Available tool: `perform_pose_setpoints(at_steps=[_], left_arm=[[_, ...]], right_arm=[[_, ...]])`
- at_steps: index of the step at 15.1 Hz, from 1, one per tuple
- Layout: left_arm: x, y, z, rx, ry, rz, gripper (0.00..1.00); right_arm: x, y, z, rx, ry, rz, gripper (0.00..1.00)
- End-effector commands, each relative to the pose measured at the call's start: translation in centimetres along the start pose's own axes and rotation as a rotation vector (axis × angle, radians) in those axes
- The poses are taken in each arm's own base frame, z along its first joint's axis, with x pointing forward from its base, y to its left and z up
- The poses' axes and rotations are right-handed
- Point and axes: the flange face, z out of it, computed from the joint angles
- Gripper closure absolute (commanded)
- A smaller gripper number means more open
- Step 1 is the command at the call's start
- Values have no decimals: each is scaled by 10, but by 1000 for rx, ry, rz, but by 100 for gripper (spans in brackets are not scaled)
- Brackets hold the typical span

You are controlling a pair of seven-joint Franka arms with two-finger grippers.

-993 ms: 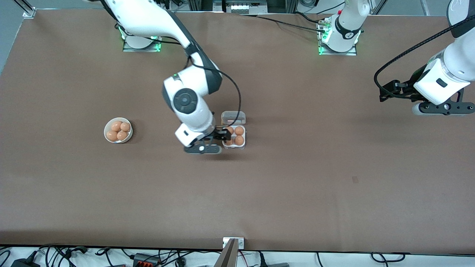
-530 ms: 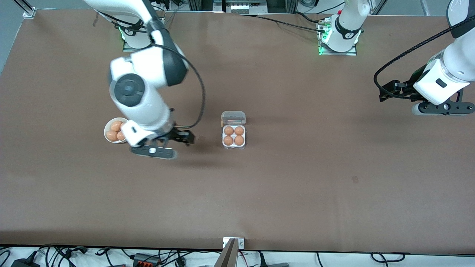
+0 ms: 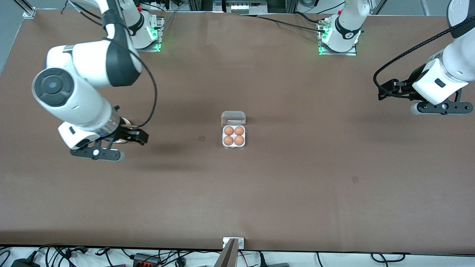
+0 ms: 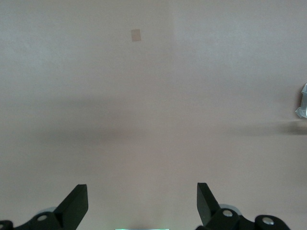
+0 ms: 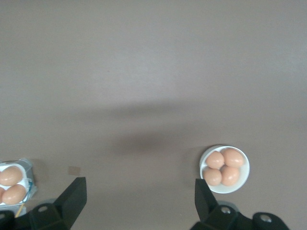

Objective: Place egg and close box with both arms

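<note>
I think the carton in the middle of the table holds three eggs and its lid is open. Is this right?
Not quite: the carton holds four eggs, one in every cell, as the front view shows. The rest is correct: it sits mid-table and its lid is open.

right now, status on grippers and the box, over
Right gripper open, empty, over the bowl. Left gripper open, waiting at its table end. Box holds four eggs, lid open. Nothing blocking.

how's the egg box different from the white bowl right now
The box is a square clear-plastic carton with four cells and a hinged lid, standing open; the bowl is round, white and lidless. In the box each egg sits in its own cell; in the bowl the eggs are heaped together. The box lies mid-table; the bowl lies toward the right arm's end. Both hold four orange-brown eggs.
</note>
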Motion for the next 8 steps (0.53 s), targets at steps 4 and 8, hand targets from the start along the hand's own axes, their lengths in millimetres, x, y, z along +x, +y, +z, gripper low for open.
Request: perform_pose_setpoints(at_steps=[4,8], left_arm=[[-2,-3,1,-17,-13,5,0],[-2,-3,1,-17,-13,5,0]], right_arm=[[12,105,-49,135,12,56,0],[12,198,-67,166,27,-43,0]])
